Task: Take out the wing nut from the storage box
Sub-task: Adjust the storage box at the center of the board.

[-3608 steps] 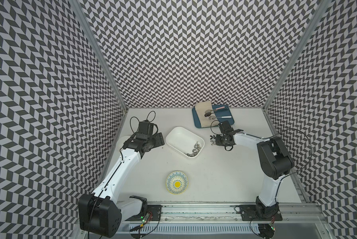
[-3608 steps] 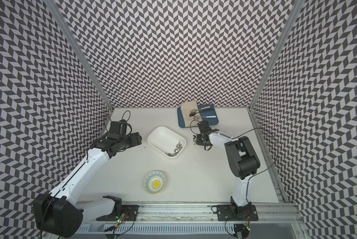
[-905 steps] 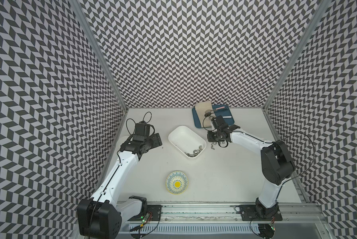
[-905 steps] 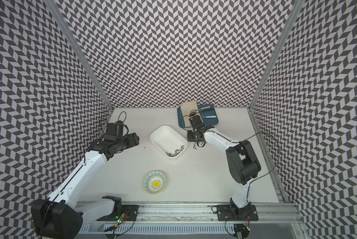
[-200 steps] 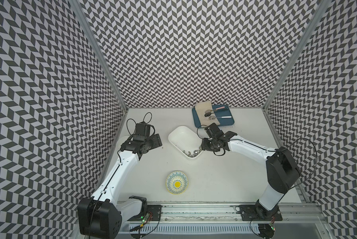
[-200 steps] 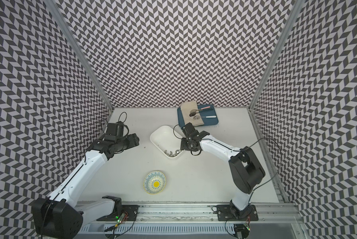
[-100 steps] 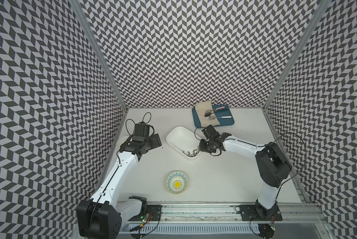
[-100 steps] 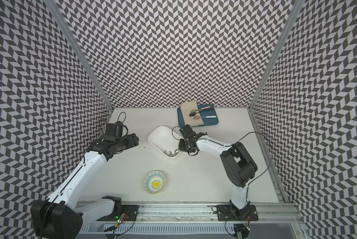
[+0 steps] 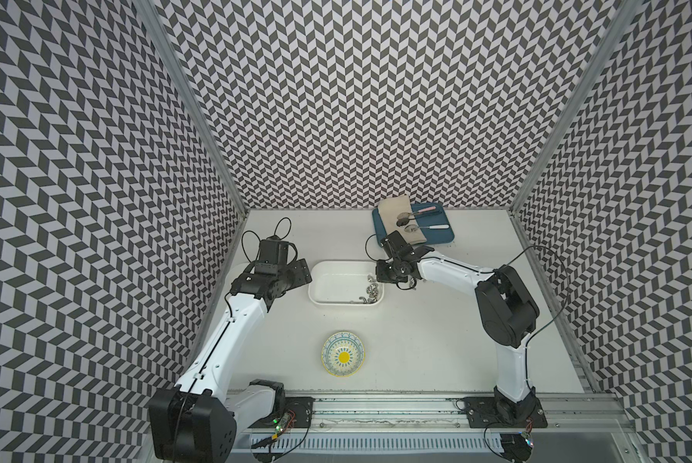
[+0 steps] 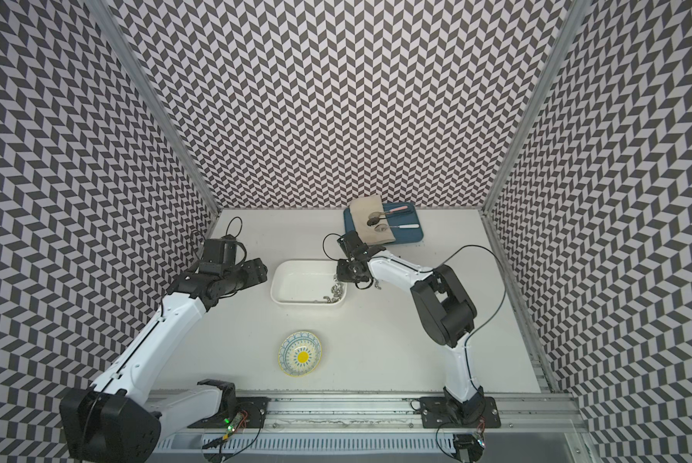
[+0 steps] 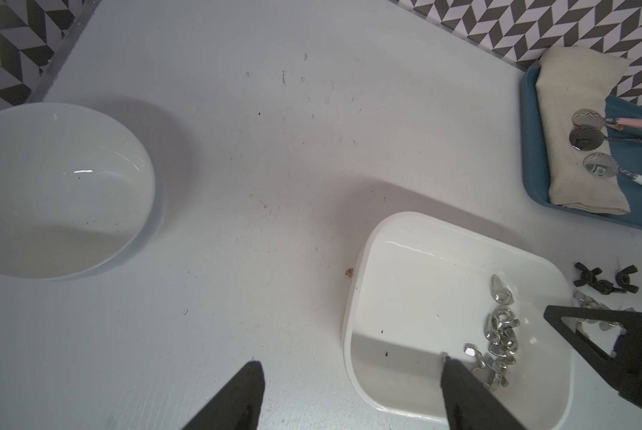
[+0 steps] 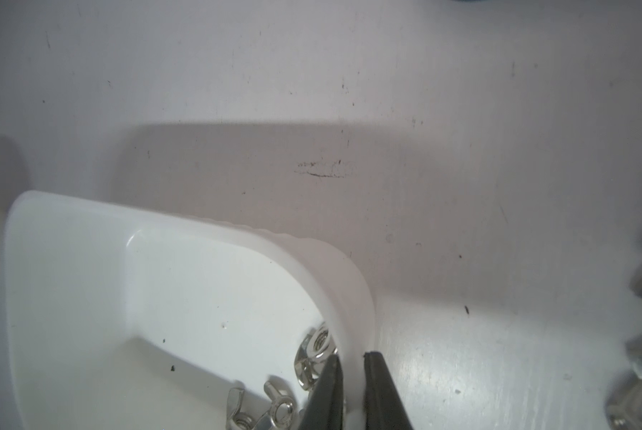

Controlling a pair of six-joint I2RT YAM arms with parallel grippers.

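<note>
The white storage box [image 9: 316, 280] [image 10: 280, 280] lies in the middle of the table, with several silver wing nuts [image 9: 372, 290] [image 11: 499, 335] piled at its right end. My right gripper [image 9: 378, 276] [image 12: 351, 359] is shut on the box's right wall, one finger inside next to the nuts [image 12: 274, 405] and one outside. The left gripper [image 9: 302, 272] [image 11: 349, 363] hovers open just left of the box, holding nothing.
Several black and silver wing nuts [image 11: 605, 281] [image 9: 412, 285] lie on the table right of the box. A round white bowl [image 11: 51, 186] sits under the left arm. A patterned bowl [image 9: 343, 353] is nearer the front. A blue tray [image 9: 436, 236] with cloth and spoons stands at the back.
My right gripper has closed onto the box's right wall. The box has turned from a diagonal to lying square and shifted slightly left. The left arm has barely moved.
</note>
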